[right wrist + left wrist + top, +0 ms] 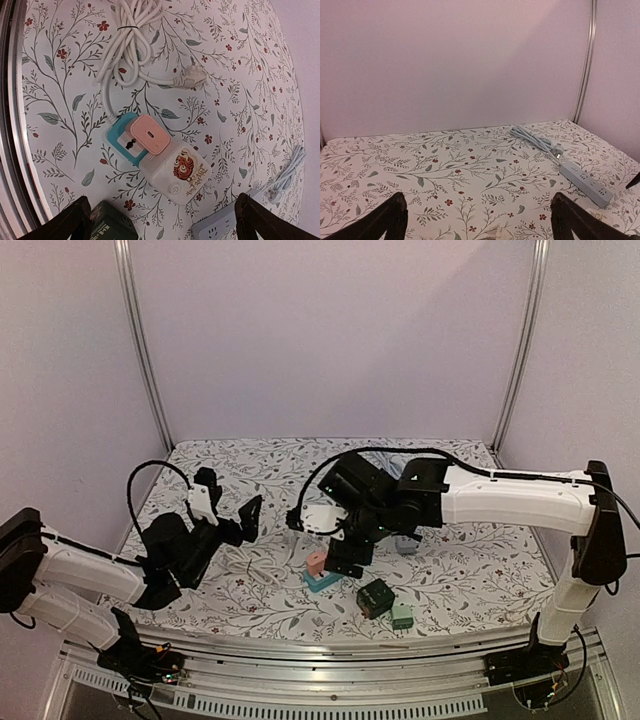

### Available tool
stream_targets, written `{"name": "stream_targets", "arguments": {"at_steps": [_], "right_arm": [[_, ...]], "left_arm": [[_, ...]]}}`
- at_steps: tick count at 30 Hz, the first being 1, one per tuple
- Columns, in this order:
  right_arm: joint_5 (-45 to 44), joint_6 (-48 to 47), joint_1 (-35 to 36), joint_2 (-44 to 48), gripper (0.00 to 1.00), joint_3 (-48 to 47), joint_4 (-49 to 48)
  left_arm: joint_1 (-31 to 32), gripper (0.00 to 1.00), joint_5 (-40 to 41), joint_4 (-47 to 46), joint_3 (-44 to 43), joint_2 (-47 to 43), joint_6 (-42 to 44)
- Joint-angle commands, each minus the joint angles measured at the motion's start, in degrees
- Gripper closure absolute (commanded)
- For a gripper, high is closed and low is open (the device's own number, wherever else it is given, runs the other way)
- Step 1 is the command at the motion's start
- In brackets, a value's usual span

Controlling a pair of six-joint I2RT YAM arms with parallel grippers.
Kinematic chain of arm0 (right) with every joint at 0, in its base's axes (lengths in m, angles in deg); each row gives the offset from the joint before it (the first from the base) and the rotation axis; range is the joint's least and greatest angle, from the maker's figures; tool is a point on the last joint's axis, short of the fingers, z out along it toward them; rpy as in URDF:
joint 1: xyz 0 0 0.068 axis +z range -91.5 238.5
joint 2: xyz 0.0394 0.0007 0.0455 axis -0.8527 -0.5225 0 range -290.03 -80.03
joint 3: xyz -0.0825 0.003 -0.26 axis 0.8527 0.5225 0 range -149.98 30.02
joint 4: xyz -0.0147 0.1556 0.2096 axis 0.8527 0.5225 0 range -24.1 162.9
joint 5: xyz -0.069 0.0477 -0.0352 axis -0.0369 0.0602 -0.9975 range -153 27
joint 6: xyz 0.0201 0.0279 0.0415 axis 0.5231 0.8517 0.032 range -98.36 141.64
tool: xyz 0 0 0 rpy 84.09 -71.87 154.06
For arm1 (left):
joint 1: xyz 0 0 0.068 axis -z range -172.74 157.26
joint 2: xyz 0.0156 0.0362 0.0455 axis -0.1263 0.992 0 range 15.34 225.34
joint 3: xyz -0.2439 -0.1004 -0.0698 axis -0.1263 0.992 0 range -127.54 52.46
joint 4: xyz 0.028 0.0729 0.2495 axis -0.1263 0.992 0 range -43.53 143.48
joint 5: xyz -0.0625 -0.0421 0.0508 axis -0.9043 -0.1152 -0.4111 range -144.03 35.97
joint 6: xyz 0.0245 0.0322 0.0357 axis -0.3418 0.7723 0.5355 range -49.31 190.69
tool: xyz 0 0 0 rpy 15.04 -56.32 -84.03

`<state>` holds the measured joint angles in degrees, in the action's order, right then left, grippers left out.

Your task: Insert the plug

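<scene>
I'm seeing the right gripper (162, 210) spread wide and empty above the pink plug (148, 135), which is sitting with a teal adapter (121, 144) at one end of the white power strip (187, 172). I'm judging it seated or nearly so, though the prongs are hidden, and the next move is calling for a reach and a grip. The left gripper (479, 210) is gaping too, gripping nothing, facing the grey power strip (585, 182), whose sockets are looking unoccupied. A white plug (192, 77) is lying loose nearby.
</scene>
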<state>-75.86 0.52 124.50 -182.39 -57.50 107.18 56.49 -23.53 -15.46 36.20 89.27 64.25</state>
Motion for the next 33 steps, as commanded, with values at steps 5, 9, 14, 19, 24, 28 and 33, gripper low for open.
{"name": "stream_targets", "arguments": {"at_steps": [5,9,14,19,24,28,33], "right_arm": [[7.3,-2.9,0.2,8.3,0.01,6.8,9.1],[10.2,-8.9,0.0,11.3,0.01,11.2,9.9],[11.6,-14.8,-2.6,11.6,0.05,11.0,11.3],[10.1,-21.5,-2.9,9.4,0.05,10.6,11.8],[10.0,-27.4,-3.6,5.9,0.05,11.1,13.5],[10.8,-30.2,-4.3,3.9,0.04,9.9,13.6],[11.5,-32.5,-5.1,1.1,0.04,8.2,15.0]], "left_arm": [[0.4,0.01,-8.8,4.2,-1.8,0.7,1.0],[0.5,0.02,-13.3,3.4,-1.7,0.7,2.2],[0.8,0.04,-19.8,0.8,-1.5,2.1,3.8],[1.2,0.05,-27.4,-1.7,-1.2,3.1,5.9],[1.3,0.06,-29.7,-2.6,-1.2,3.8,6.3],[1.3,0.07,-30.1,-3.1,-1.0,3.8,6.3],[1.3,0.07,-30.1,-3.0,-0.8,3.6,6.3]]}}
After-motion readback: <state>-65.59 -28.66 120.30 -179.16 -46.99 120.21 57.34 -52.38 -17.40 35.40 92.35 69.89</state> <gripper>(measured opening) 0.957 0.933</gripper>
